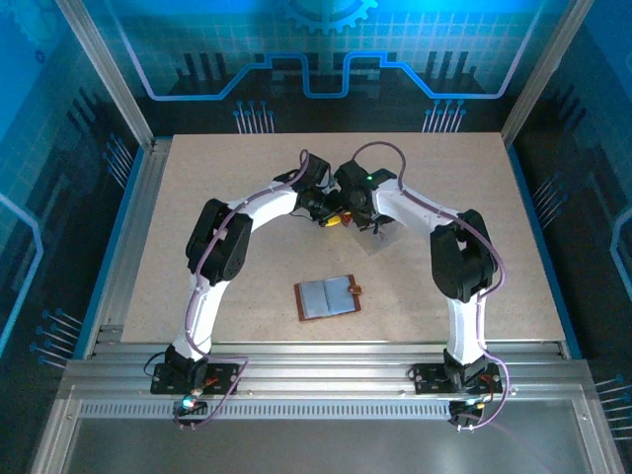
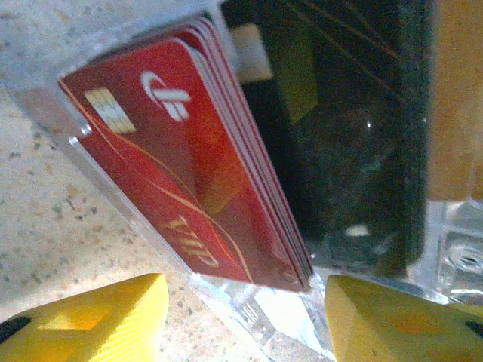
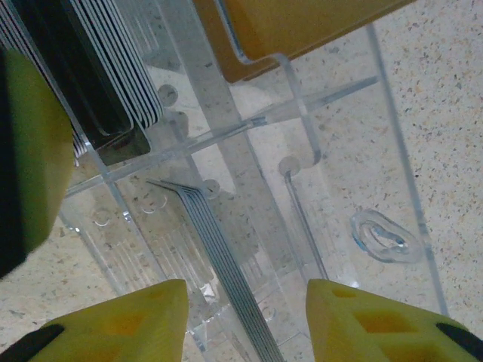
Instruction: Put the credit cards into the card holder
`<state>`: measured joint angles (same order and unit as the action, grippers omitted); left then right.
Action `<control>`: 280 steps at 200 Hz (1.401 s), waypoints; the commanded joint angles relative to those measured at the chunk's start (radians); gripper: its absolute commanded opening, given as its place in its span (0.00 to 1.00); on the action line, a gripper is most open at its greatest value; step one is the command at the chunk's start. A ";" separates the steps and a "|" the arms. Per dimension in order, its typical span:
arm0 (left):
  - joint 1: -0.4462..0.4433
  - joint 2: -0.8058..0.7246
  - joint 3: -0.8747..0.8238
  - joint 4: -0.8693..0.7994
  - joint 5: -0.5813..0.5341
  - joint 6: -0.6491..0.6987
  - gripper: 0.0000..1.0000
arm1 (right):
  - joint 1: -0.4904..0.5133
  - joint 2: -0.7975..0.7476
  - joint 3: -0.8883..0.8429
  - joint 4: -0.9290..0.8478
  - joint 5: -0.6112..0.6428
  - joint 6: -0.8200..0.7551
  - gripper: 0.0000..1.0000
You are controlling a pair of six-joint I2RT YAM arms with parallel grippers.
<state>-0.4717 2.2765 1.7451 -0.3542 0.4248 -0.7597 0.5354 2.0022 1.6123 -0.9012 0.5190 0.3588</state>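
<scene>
The card holder [image 1: 328,296] lies open on the table in front of both arms, brown outside with pale inner pockets. Behind it both grippers meet over a clear plastic tray [image 1: 387,238]. My right gripper [image 3: 245,324] is open, its yellow fingers on either side of a stack of credit cards [image 3: 219,256] that stands edge-on in a tray compartment, bluish-grey edges showing, with gaps on both sides. My left gripper [image 2: 245,324] is open too. Its fingers straddle the lower corner of a stack of red cards [image 2: 181,173] leaning in the tray, without touching it.
In the right wrist view the tray wall [image 3: 392,151] also encloses a tan card [image 3: 302,30] and a black-and-white stack [image 3: 98,75]. The left gripper's yellow finger [image 3: 30,151] crowds that view's left edge. Bare tabletop [image 1: 247,286] surrounds the card holder.
</scene>
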 commanded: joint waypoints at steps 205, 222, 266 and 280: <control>0.027 0.073 -0.055 -0.010 0.023 0.022 0.56 | -0.005 0.024 0.093 -0.062 0.149 -0.063 0.21; 0.027 0.072 -0.056 -0.009 0.023 0.022 0.56 | -0.006 0.023 0.098 -0.064 0.149 -0.068 0.19; 0.028 0.074 -0.060 -0.007 0.022 0.020 0.56 | -0.005 0.018 0.107 -0.068 0.150 -0.076 0.15; 0.029 0.074 -0.059 -0.007 0.024 0.020 0.56 | -0.005 0.018 0.111 -0.070 0.150 -0.077 0.12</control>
<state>-0.4599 2.3032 1.7248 -0.2703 0.4770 -0.7574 0.5377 2.0422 1.6909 -0.9482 0.6144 0.2893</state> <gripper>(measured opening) 0.562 0.143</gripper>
